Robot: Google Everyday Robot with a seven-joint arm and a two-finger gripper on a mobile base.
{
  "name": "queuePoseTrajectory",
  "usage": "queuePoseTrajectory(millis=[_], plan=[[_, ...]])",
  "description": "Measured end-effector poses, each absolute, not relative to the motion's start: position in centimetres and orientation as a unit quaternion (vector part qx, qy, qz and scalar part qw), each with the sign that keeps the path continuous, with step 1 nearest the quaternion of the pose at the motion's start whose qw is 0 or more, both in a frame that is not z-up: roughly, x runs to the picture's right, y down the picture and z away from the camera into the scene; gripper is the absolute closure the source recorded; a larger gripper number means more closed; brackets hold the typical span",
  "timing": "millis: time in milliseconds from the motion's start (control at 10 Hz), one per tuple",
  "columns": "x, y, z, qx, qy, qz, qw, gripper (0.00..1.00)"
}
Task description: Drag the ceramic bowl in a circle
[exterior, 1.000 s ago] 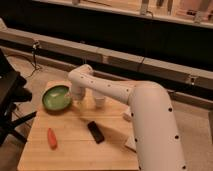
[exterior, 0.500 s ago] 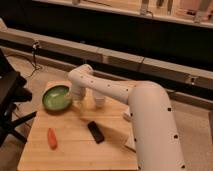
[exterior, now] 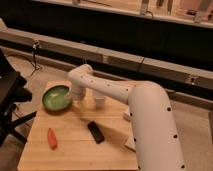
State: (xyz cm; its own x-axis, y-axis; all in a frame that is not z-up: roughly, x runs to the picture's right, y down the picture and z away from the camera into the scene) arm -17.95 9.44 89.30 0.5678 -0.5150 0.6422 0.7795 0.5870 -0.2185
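The ceramic bowl [exterior: 56, 97] is round, shallow and glossy green with a lighter green inside. It sits at the far left of the wooden table [exterior: 75, 150]. My white arm reaches across the table from the right. The gripper [exterior: 76, 97] hangs down right at the bowl's right rim. The small white block just to the right is the gripper's other open finger.
An orange carrot [exterior: 51, 138] lies near the table's front left. A black rectangular object [exterior: 95, 131] lies near the table's middle. A dark chair or cart [exterior: 10, 95] stands left of the table. A long ledge [exterior: 125, 55] runs behind.
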Motion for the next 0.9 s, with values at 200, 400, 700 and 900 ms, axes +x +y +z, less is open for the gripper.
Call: queuePoseTrajectory(millis=[200,400,700,900], plan=[[-19.9,9.4,89.5,-0.239,-0.223,-0.407,0.853,0.20],[-21.2,9.6,89.7,-0.228,-0.173,-0.434,0.854,0.20],[-21.7,9.6,90.6,-0.225,-0.165,-0.443,0.852,0.20],[-21.5,9.8,91.8,-0.227,-0.177,-0.434,0.853,0.21]])
